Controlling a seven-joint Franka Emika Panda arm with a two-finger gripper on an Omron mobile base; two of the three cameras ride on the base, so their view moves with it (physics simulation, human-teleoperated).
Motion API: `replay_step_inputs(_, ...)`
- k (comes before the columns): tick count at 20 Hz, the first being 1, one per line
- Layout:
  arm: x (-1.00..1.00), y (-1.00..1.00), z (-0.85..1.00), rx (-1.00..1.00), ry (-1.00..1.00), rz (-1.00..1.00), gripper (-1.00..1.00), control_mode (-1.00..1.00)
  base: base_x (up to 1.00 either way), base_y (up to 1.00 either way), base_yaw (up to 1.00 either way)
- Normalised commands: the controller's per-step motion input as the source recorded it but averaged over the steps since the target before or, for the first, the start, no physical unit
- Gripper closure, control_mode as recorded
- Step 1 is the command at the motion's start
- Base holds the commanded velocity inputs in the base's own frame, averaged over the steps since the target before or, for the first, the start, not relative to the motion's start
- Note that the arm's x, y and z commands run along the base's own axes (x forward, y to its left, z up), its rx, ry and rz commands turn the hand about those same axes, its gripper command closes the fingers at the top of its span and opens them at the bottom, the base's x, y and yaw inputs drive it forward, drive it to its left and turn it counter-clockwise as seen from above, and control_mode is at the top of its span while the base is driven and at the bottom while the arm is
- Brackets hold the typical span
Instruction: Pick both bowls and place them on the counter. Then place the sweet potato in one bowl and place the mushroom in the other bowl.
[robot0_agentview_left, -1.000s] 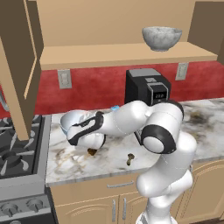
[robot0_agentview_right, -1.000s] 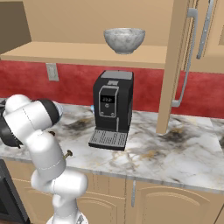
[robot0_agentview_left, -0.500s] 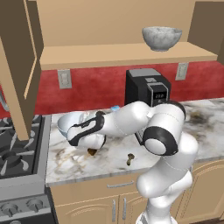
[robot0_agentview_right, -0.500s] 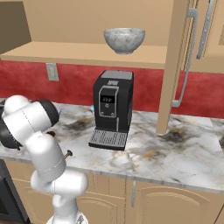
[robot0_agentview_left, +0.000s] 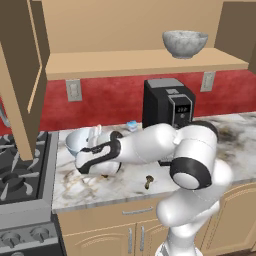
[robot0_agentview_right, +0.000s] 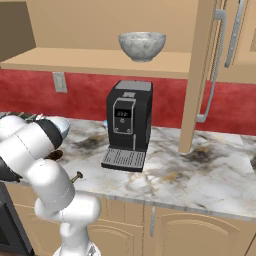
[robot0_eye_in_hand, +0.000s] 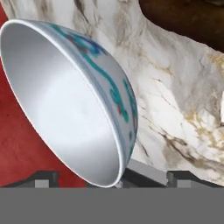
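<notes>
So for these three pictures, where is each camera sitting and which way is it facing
Left base view: behind the arm's left, looking forward and down at the counter; arm reaches left toward the patterned bowl.
Right base view: behind its right, facing the coffee machine; arm at lower left.
Hand view: on the hand, looking along it at the patterned bowl.
Both base views share the grey bowl on the shelf.

You could see the gripper's fingertips: in the hand view the painted bowl (robot0_eye_in_hand: 78, 105) did not cover them. In the left base view the forearm hid the near side of that bowl (robot0_agentview_left: 78, 141) by the counter's (robot0_agentview_left: 115, 187) left edge. The sweet potato (robot0_eye_in_hand: 188, 19) was cut off by the hand view's top edge. The mushroom (robot0_agentview_left: 148, 182) near the counter's front edge was too small to detail.
</notes>
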Motion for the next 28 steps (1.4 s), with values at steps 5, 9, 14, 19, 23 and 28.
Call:
replay_step_inputs(5, -0.28, -0.11, 0.37, 0.0, -0.14, 0.0, -1.0, -1.0, 0.0, 0.0, 0.0)
replay_step_inputs(9, -0.26, -0.14, 0.47, 0.0, -0.09, 0.0, -1.0, -1.0, 0.0, 0.0, 0.0)
replay_step_inputs(14, -0.22, -0.16, 0.54, 0.0, -0.02, 0.0, -1.0, -1.0, 0.0, 0.0, 0.0)
replay_step_inputs(19, -0.23, -0.25, 0.56, 0.0, 0.06, 0.0, -1.0, -1.0, 0.0, 0.0, 0.0)
replay_step_inputs(23, -0.29, -0.27, 0.54, -0.02, 0.16, 0.0, -1.0, -1.0, 0.0, 0.0, 0.0)
replay_step_inputs(28, -0.37, -0.27, 0.44, -0.05, 0.21, 0.0, -1.0, -1.0, 0.0, 0.0, 0.0)
